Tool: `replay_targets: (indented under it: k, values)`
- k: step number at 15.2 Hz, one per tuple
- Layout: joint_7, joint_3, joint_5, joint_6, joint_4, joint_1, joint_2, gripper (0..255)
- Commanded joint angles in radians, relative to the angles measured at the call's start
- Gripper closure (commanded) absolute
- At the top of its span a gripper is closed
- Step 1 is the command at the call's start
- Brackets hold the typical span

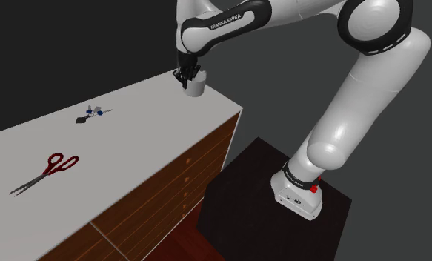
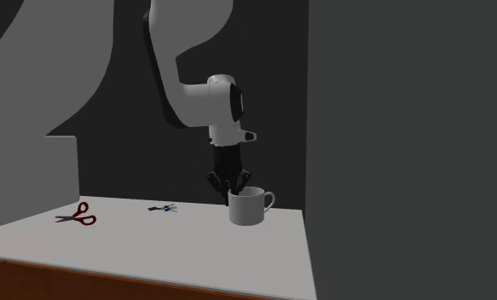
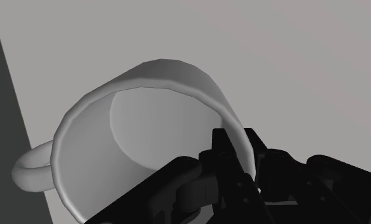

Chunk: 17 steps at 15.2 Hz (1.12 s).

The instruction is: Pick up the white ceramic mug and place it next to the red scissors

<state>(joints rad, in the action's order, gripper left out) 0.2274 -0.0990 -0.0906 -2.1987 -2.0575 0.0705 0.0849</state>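
A white mug (image 1: 196,87) stands upright near the far corner of the white cabinet top (image 1: 133,156), its handle (image 2: 268,201) towards the second exterior view's right. My black gripper (image 1: 186,76) comes down onto its rim from above. In the wrist view one finger (image 3: 221,145) is inside the mug (image 3: 152,102) and the other is outside, and my gripper (image 3: 241,149) is shut on the wall between them. In the second exterior view my gripper (image 2: 231,185) stands at the rim of the mug (image 2: 248,209). The red-handled scissors (image 1: 47,170) lie flat far from the mug, at the top's other end (image 2: 78,216).
A small blue and dark object (image 1: 93,113) lies on the top between the mug and the scissors. The cabinet's wooden drawer fronts (image 1: 195,167) drop below the edge across the top from the mug. My dark stand (image 1: 258,189) sits beside it. Grey walls rise behind.
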Motion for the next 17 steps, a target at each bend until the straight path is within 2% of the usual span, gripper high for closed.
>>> replay_targets:
  k: [1, 16, 17]
  values:
    - [-0.004, 0.0, 0.003, 0.027, 0.014, 0.0, -0.013, 255]
    - [-0.022, -0.001, 0.018, 0.214, 0.145, 0.0, -0.069, 255]
    - [0.001, -0.013, 0.017, 0.214, 0.139, 0.011, -0.075, 255]
